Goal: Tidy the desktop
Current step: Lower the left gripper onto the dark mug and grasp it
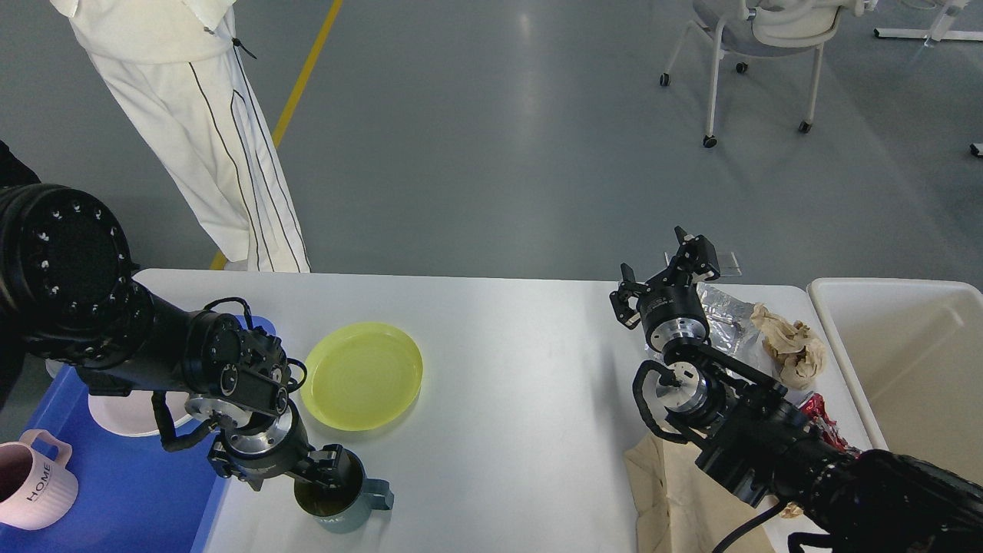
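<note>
- A blue tray sits on the counter's left end, holding a pink mug and a white plate partly hidden by the left arm.
- The left pincer is at the rim of the dark green mug near the counter's front-left corner; one finger seems to dip inside, but whether it pinches the wall I cannot tell.
- The mug's handle points right, away from the tray, so the mug lies directly under the left pincer, the nearer one by far.
- A yellow plate lies just behind the mug.
- The right pincer hovers spread near the back-right corner, beside crumpled foil and brown paper.
- A cream bin stands beyond the right edge.
</note>
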Available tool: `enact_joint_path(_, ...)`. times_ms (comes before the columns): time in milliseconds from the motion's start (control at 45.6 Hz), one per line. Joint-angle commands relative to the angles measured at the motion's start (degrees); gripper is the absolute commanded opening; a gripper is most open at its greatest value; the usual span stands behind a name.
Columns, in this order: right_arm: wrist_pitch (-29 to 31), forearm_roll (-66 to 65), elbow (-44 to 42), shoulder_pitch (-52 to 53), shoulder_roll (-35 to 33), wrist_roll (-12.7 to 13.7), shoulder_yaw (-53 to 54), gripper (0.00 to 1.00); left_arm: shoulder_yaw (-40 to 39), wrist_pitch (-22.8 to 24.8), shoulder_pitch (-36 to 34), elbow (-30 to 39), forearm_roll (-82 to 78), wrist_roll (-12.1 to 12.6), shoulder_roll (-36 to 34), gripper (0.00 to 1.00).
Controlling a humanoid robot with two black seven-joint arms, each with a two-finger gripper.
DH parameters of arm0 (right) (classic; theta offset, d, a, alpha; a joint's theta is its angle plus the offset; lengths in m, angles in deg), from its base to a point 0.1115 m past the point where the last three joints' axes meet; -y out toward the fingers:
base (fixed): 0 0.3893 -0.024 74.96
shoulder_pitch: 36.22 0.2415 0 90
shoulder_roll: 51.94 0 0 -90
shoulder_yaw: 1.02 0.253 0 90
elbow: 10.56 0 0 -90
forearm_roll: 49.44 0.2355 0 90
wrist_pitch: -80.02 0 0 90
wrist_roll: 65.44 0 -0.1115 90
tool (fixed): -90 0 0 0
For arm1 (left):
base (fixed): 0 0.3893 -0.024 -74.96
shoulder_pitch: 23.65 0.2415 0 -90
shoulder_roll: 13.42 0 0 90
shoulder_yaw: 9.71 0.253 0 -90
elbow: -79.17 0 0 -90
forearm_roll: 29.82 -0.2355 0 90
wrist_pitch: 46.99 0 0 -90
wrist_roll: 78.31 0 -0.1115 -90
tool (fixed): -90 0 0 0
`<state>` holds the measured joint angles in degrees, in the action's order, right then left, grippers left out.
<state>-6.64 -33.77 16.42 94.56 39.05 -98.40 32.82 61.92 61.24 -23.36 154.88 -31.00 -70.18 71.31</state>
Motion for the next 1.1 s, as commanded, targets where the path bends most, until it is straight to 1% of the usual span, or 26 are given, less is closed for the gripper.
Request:
enact_joint_path(0, 0.0, 0.1, 0.0, 0.0, 0.0, 0.0, 0.0, 1.00, -0.4, -0.7, 1.1, 0.0, 0.0, 0.5, 0.0, 0.90)
enact_joint_path(110, 0.0, 0.0, 0.0, 0.0, 0.1, 0.0, -0.1, 1.00, -0.5, -2.8, 1.6, 0.0, 0.1, 0.5, 0.0, 0.88)
enact_joint_path(307, 0.0, 0.1, 0.0, 0.0, 0.0, 0.0, 0.0, 1.00, -0.5, -3.3, 1.7, 0.0, 0.1, 0.4, 0.0, 0.81)
enact_joint_path(526, 0.0, 0.0, 0.0, 0.0, 0.0, 0.0, 0.0, 1.00, -0.6, -4.3, 3.2, 0.0, 0.1, 0.3, 0.0, 0.69)
enact_joint_path(592, 0.0, 0.1, 0.0, 0.0, 0.0, 0.0, 0.0, 1.00, -0.7, -4.4, 3.7, 0.0, 0.1, 0.2, 0.0, 0.63)
enact_joint_path(658, 0.0, 0.0, 0.0, 0.0, 0.1, 0.0, 0.0, 1.00, -0.7, -4.5, 4.0, 0.0, 0.1, -0.1, 0.0, 0.55)
enact_joint_path(702, 0.0, 0.1, 0.0, 0.0, 0.0, 0.0, 0.0, 1.00, -0.8, -4.6, 4.0, 0.0, 0.1, -0.6, 0.0, 0.45)
enact_joint_path(746, 0.0, 0.0, 0.0, 0.0, 0.0, 0.0, 0.0, 1.00, -0.8, -4.6, 4.1, 0.0, 0.1, -0.7, 0.0, 0.32)
enact_joint_path(767, 0.0, 0.1, 0.0, 0.0, 0.1, -0.1, -0.1, 1.00, -0.8, -4.6, 4.1, 0.0, 0.1, -0.9, 0.0, 0.27)
enact_joint_path(855, 0.0, 0.0, 0.0, 0.0, 0.0, 0.0, 0.0, 1.00, -0.7, -4.6, 4.1, 0.0, -0.1, -1.1, 0.0, 0.17)
enact_joint_path(921, 0.0, 0.0, 0.0, 0.0, 0.1, 0.0, 0.0, 1.00, -0.7, -5.0, 4.1, 0.0, -0.1, -1.1, 0.0, 0.06)
enact_joint_path(943, 0.0, 0.1, 0.0, 0.0, 0.0, 0.0, 0.0, 1.00, -0.8, -5.1, 4.1, 0.0, -0.1, -1.1, 0.0, 0.01)
enact_joint_path(1074, 0.0, 0.1, 0.0, 0.0, 0.1, 0.0, 0.0, 1.00, -0.8, -5.8, 4.1, 0.0, -0.7, -1.1, 0.0, 0.00)
